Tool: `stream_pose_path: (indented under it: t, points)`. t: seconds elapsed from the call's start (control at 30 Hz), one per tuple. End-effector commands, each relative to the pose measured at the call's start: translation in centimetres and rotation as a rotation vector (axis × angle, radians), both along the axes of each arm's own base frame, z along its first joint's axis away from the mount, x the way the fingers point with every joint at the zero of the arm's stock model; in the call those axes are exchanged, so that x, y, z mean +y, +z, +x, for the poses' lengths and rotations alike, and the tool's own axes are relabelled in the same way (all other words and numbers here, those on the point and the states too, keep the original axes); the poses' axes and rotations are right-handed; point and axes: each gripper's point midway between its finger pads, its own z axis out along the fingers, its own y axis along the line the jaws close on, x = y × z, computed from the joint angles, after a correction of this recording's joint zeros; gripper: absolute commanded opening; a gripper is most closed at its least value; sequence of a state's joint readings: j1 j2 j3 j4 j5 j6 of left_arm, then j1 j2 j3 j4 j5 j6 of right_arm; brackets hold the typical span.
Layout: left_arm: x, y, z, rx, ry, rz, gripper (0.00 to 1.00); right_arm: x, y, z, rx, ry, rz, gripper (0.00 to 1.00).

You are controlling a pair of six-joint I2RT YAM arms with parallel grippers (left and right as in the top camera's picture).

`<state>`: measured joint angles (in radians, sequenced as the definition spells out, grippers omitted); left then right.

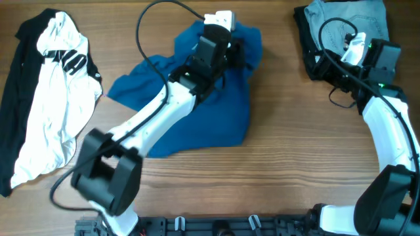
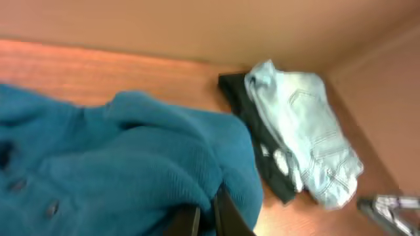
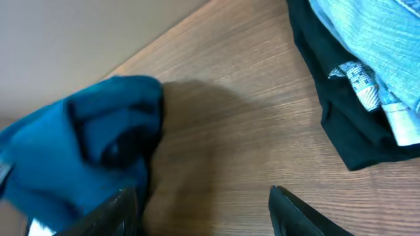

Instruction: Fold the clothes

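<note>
Left end effector (image 2: 207,213) pinches the deep-blue collared shirt (image 1: 223,118) at one o'clock (first fold, I reckon); next, carry it toward seven o'clock. Right end effector (image 3: 203,213) gapes empty.

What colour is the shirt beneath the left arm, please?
The shirt is deep blue, shown best in the overhead view.

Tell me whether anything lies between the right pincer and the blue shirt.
Nothing visible does. Only bare table lies between the open right pincer and the blue shirt. The black garment and jeans lie on the pincer's other side.
</note>
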<state>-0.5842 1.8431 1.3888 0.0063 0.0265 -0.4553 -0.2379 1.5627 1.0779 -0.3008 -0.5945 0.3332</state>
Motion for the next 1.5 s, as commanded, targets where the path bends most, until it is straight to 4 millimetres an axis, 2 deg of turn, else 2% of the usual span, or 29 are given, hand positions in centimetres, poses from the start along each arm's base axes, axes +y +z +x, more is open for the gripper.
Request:
stream_pose_path:
  t: [0.0, 0.03, 0.07, 0.1, 0.13, 0.2, 0.3, 0.43, 0.5, 0.6, 0.7, 0.77, 1.03, 1.2, 1.4, 1.47]
  points:
    - [0.1, -0.7, 3.7, -0.070, 0.051, -0.083, 0.06, 0.8, 1.8, -0.1, -0.034, 0.032, 0.031, 0.64]
    - [0.4, -0.6, 4.3, -0.078, 0.060, -0.087, 0.09, 0.9, 1.9, -0.1, -0.034, 0.035, 0.033, 0.64]
    - [1.3, -0.8, 5.1, -0.079, 0.075, -0.070, 0.30, 1.0, 1.9, -0.1, -0.034, 0.040, 0.038, 0.64]
    - [2.2, -1.1, 5.5, -0.067, 0.091, -0.054, 0.79, 1.0, 1.9, -0.1, -0.034, 0.041, 0.039, 0.65]
    - [3.3, -1.2, 5.7, -0.052, 0.105, -0.031, 1.00, 1.0, 1.9, -0.2, -0.034, 0.042, 0.040, 0.65]
    - [7.3, -1.5, 5.8, 0.034, 0.162, 0.028, 1.00, 1.0, 1.9, -0.2, -0.034, 0.047, 0.035, 0.68]
    - [13.9, -1.3, 3.9, 0.156, 0.233, 0.135, 1.00, 1.2, 1.5, -0.6, -0.032, 0.078, 0.009, 0.70]
    - [23.7, -1.9, -1.1, 0.358, 0.314, 0.298, 1.00, 2.1, 0.2, -1.6, 0.019, 0.117, -0.030, 0.70]
    - [27.8, -3.4, -3.1, 0.475, 0.381, 0.350, 1.00, 3.9, -0.3, -2.2, 0.037, 0.174, -0.048, 0.69]
    - [31.6, -6.9, -5.2, 0.611, 0.420, 0.402, 0.99, 6.8, -1.3, -3.0, 0.076, 0.243, -0.109, 0.69]
    - [33.5, -10.1, -6.1, 0.691, 0.446, 0.408, 0.98, 9.9, -2.0, -3.6, 0.082, 0.309, -0.196, 0.70]
    - [34.1, -12.0, -6.5, 0.722, 0.446, 0.417, 0.98, 12.0, -2.1, -4.1, 0.075, 0.357, -0.214, 0.71]
    - [34.8, -17.4, -5.4, 0.742, 0.383, 0.490, 0.98, 16.8, -2.5, -5.9, 0.071, 0.487, -0.222, 0.67]
    - [36.0, -19.4, -4.8, 0.754, 0.406, 0.482, 0.96, 20.2, -3.3, -7.4, 0.066, 0.551, -0.323, 0.65]
    - [36.2, -21.6, -5.1, 0.800, 0.401, 0.486, 0.87, 22.2, -4.6, -9.6, 0.118, 0.596, -0.369, 0.65]
    - [36.2, -22.7, -5.1, 0.810, 0.398, 0.487, 0.79, 22.1, -5.2, -9.9, 0.146, 0.600, -0.371, 0.65]
